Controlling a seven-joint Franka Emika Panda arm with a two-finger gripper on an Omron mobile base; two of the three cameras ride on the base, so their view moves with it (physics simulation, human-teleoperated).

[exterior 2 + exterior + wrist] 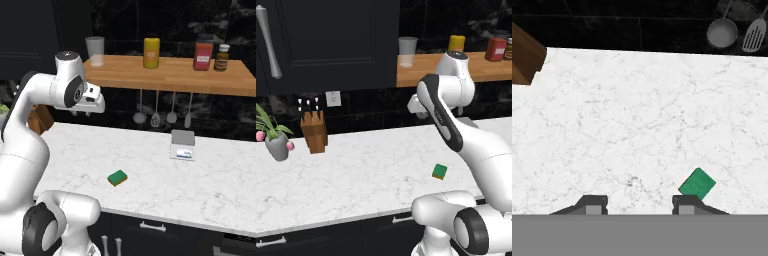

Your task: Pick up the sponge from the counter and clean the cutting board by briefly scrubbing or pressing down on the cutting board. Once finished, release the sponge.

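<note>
Knife block [313,131] at left on the counter [356,170], sponge [439,171] lying loose right of it near the front edge, cutting board farther right. Gripper [640,205] high above, empty, jaws as wide as they get, sponge just past its right fingertip. Sponge probably light, soft, squashy; pinch across short sides.

The sponge [439,171], green on top with an orange lower layer, lies alone on the white marble worktop [356,175], close beside the white arm [456,125] that rises from the lower right. At the back left, a wooden knife block [314,131] stands by the dark wall, with a grey potted plant [275,141] near it at the left edge. Above, a wooden wall shelf [421,70] carries a clear glass [407,51], a yellow container [456,43] and a red jar [496,49].
</note>
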